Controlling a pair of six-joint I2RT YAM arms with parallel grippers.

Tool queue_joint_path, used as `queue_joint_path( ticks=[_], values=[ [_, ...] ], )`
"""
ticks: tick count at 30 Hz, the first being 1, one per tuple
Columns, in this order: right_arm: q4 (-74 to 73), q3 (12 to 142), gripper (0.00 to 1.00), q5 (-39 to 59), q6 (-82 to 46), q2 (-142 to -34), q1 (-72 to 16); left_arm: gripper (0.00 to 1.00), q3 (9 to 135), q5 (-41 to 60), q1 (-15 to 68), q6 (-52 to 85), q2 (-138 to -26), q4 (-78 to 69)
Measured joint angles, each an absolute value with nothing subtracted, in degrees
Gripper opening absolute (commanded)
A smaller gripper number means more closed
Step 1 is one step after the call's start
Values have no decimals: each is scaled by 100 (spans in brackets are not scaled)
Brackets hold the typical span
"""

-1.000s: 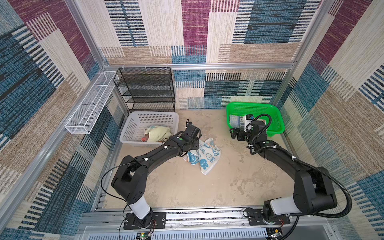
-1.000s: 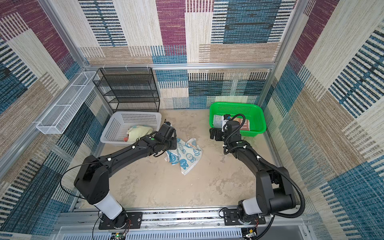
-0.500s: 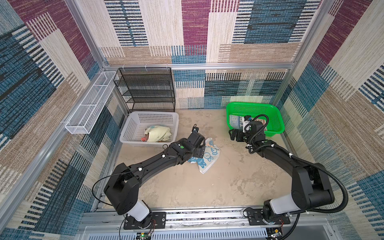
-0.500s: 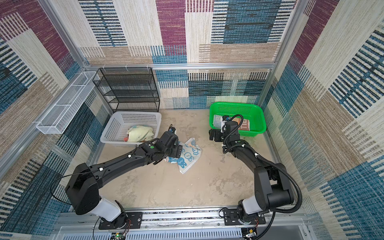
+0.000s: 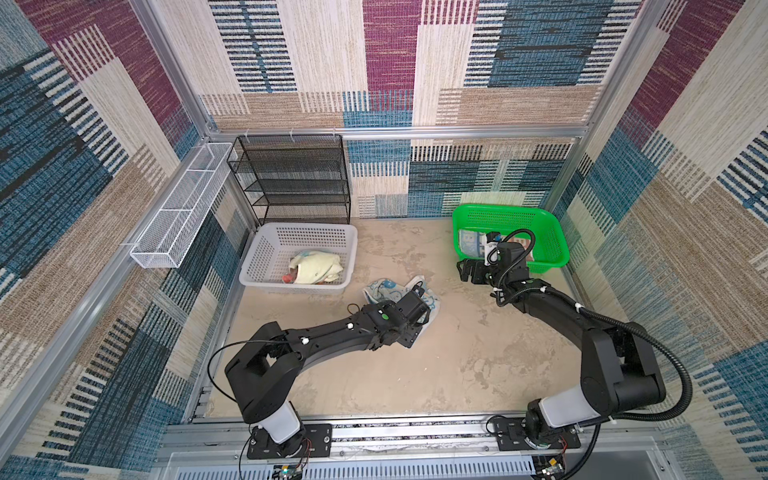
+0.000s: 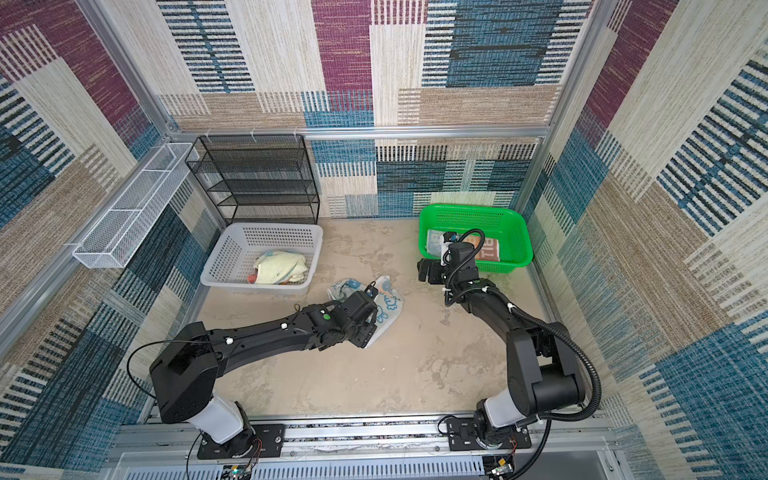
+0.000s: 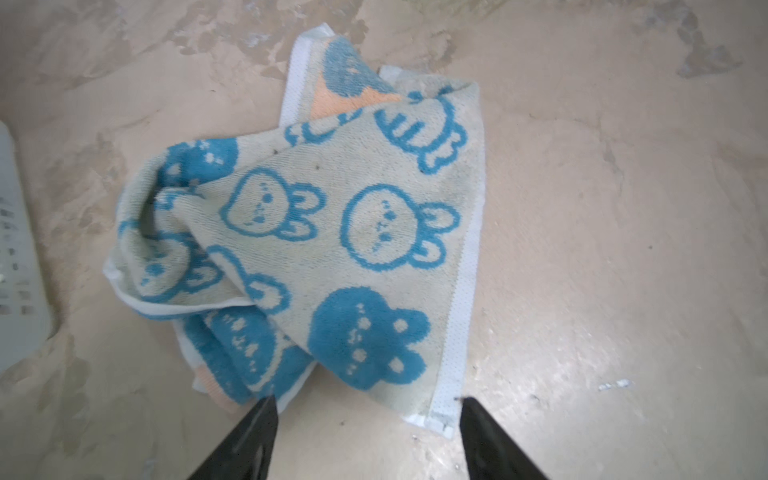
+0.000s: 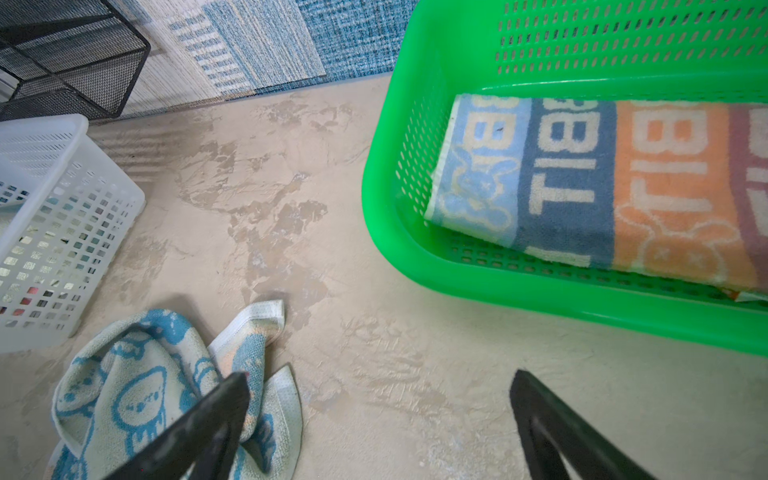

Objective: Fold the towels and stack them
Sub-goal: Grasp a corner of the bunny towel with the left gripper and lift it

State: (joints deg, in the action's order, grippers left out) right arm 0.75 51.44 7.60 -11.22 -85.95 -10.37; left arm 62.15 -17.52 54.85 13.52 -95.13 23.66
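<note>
We face the crumpled rabbit towel (image 7: 332, 232) at the middle of the table (image 5: 457, 374). The left gripper (image 7: 368, 401) and right gripper (image 8: 380, 376) gape empty. Next, we reckon: pinch a corner and flatten.

- The left arm (image 5: 324, 332) lay stretched low from its base toward the middle, with its wrist tipped downward.
- The left gripper (image 7: 369, 401) had its jaws parted, and both black fingers (image 7: 249, 432) showed in the wrist view.
- The right arm (image 5: 552, 303) stood bent at the elbow, with its forearm extended toward the back.
- The right gripper (image 8: 380, 376) gaped wide, its jaws far apart.
</note>
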Motion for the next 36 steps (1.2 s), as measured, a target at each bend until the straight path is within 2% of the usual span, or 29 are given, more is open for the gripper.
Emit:
queue_joint_path(
  ticks=[13, 19, 22, 25, 36],
  values=[
    [62, 5094, 100, 729, -1041, -8650, -1037, 55, 6399, -1321, 5717, 1310, -10309, 2453],
    [21, 5098, 100, 729, -1039, -8650, -1037, 42, 6390, -1166, 5723, 1240, -10499, 2475],
    [16, 5098, 100, 727, -1039, -8650, -1037, 32, 6396, -1052, 5712, 1229, -10541, 2436],
    [-5, 5098, 100, 701, -1039, -8650, -1037, 1, 6375, -888, 5701, 1227, -10562, 2353],
    [-104, 5024, 100, 764, -998, -8628, -1037, 0, 6274, -1070, 5627, 1267, -10475, 2204]
  ],
)
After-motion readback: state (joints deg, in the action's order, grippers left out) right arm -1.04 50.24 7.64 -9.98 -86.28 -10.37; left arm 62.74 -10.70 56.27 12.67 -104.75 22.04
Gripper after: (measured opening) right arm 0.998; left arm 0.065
